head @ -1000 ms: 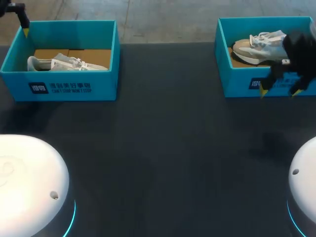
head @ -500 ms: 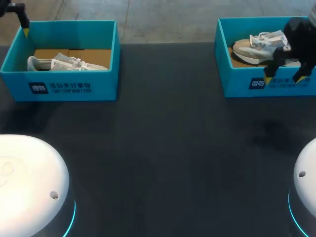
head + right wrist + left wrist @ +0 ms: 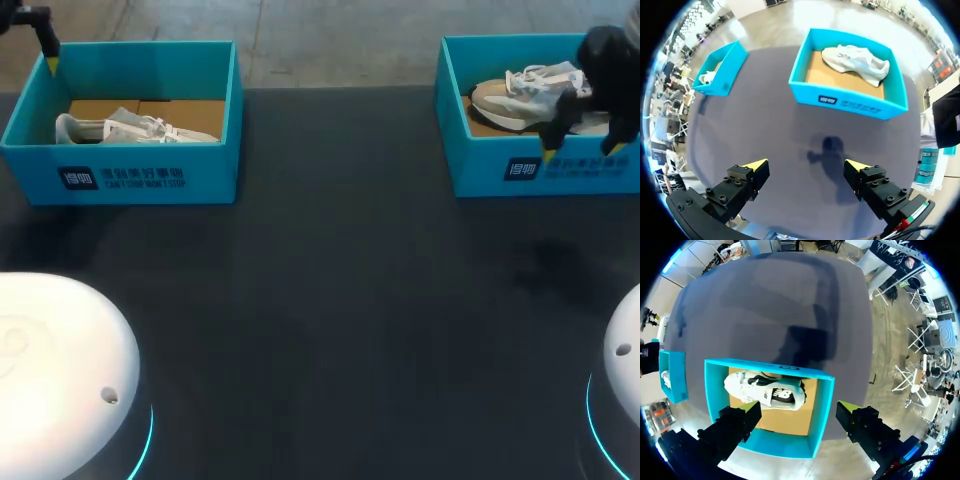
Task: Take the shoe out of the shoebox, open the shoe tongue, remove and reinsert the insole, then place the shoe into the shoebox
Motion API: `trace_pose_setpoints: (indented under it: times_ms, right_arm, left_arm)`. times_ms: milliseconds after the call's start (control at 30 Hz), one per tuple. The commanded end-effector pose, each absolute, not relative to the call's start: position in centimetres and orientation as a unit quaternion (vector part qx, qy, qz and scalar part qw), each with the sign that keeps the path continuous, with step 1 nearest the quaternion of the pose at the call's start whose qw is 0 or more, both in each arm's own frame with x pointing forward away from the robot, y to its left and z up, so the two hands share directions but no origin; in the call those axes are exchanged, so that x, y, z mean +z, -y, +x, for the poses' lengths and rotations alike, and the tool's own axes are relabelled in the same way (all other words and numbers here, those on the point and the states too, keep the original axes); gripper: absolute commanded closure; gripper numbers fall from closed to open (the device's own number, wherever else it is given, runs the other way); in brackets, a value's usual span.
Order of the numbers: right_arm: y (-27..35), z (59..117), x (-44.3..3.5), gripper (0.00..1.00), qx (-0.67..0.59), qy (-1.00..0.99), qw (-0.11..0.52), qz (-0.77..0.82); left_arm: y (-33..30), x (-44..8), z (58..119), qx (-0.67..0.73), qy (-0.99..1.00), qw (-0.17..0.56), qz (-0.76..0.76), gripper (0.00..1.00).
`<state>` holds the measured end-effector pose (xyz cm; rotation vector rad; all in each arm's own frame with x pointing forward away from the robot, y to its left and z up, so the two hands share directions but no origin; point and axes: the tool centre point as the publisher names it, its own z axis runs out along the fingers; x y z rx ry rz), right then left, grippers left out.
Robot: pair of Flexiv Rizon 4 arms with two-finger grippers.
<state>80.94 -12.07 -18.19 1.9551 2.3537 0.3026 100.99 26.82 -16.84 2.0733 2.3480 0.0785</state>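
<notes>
Left shoebox (image 3: 205, 110): the front wall carries a dark square emblem (image 3: 77, 179) with two lines of dark print (image 3: 145, 178) beside it. The characters are too small to make out.

Right shoebox (image 3: 450, 120): the front wall carries a matching dark marking (image 3: 545, 167), also not legible.

Shoe (image 3: 747, 385) in the left shoebox: there is a dark emblem (image 3: 777, 396) on its side. No numbers can be read.

Teal shoebox (image 3: 480, 165) (tan inside), white-and-beige shoe (image 3: 512, 95), dark grey table (image 3: 330, 300)

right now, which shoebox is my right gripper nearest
The right-hand shoebox, holding the tan-toed shoe: the right gripper hangs open before its front wall. The other shoebox sits far off at the left.
</notes>
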Motion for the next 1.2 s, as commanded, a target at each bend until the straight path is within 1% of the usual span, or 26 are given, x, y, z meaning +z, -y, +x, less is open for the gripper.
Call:
trace_pose_setpoints:
  times_ms: [33,300,500,900,1200]
  right_arm:
    - [12.3,82.9,-17.7,0.00,0.083,-0.770,0.035,0.632]
    - [14.2,86.5,-18.2,0.00,0.065,-0.777,0.062,0.623]
    - [16.2,90.6,-18.3,0.00,0.053,-0.783,0.095,0.613]
    - [19.6,96.8,-20.5,0.00,0.041,-0.770,0.090,0.630]
    - [23.5,100.5,-22.2,0.00,0.043,-0.748,0.095,0.655]
  left_arm:
    - [-26.8,-16.8,100.8,0.027,-0.749,0.004,0.662,0.00]
    - [-26.8,-16.8,100.8,0.027,-0.749,0.004,0.662,0.00]
    - [-26.8,-16.8,100.8,0.027,-0.749,0.004,0.662,0.00]
    - [-26.8,-16.8,100.8,0.027,-0.749,0.004,0.662,0.00]
    - [-26.8,-16.8,100.8,0.027,-0.749,0.004,0.662,0.00]
